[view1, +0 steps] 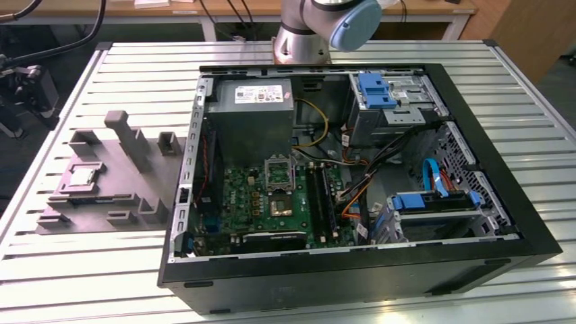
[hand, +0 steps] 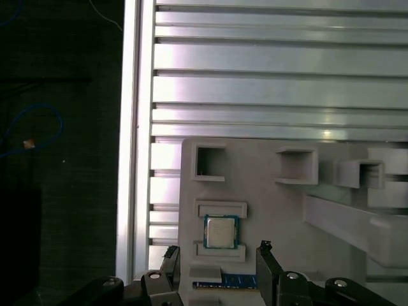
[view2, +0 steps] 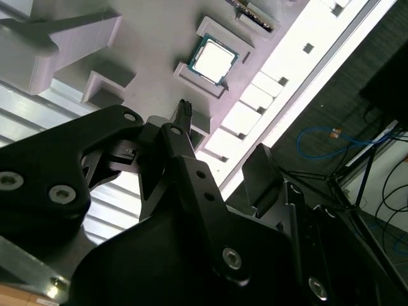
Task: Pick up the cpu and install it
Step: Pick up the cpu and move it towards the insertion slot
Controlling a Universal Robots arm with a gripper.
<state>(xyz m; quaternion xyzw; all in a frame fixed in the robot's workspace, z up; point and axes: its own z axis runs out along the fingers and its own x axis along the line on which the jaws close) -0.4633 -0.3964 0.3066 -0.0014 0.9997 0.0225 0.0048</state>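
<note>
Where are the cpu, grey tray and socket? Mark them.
cpu (hand: 221, 231): first wrist view, centre of metal top.
grey tray (view1: 88, 214): exterior view, bare base.
socket (view1: 279, 173): exterior view, its middle.

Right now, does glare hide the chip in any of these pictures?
Second wrist view: the cpu glares near white, the table slats beside the tray blown out. First wrist view: cpu evenly lit. Exterior view: no glare on it.

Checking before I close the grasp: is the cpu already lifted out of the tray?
No, in the first wrist view the cpu lies in its recess in the tray, the end effector empty.
</note>
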